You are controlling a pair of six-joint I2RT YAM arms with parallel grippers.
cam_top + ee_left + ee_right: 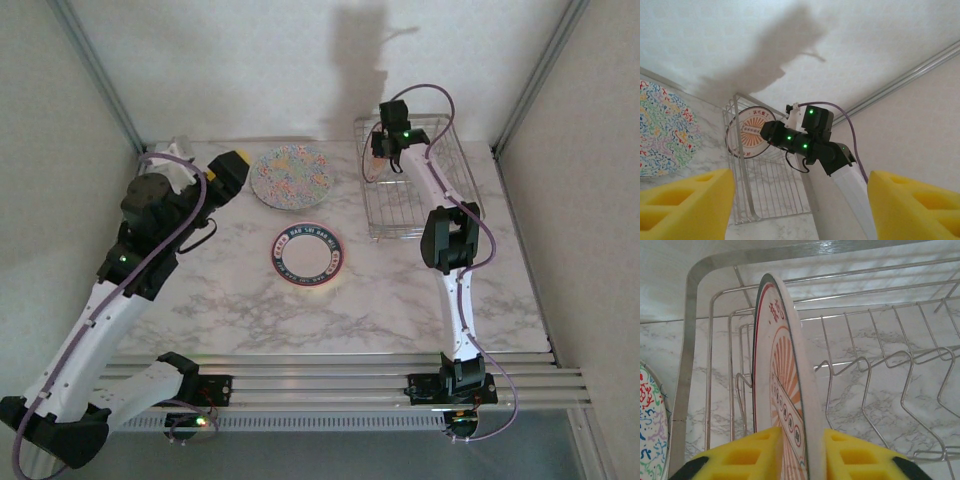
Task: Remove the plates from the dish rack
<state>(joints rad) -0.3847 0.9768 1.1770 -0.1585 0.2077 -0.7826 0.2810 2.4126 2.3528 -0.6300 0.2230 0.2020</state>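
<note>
Two lie on the worktop [400, 290], speckled plate [291, 177] and ringed plate [308, 253]; the emblem plate [785, 390] stands in the dish rack [689, 340], right tool [801, 436] clenching it, left tool [800, 197] released.

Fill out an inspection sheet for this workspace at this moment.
Surface: marble table, bare apart from the items below.
Job's things: wire rack at far right; rack plate stands upright in it; floral plate and ringed plate lie flat on the table.
Clutter: nothing seen.
Hands: right hand has a pad on each face of the rack plate; left hand is open and empty, at far left.
Cables: purple cables run along both arms, clear of the plates.
Surroundings: white walls, metal corner posts.
</note>
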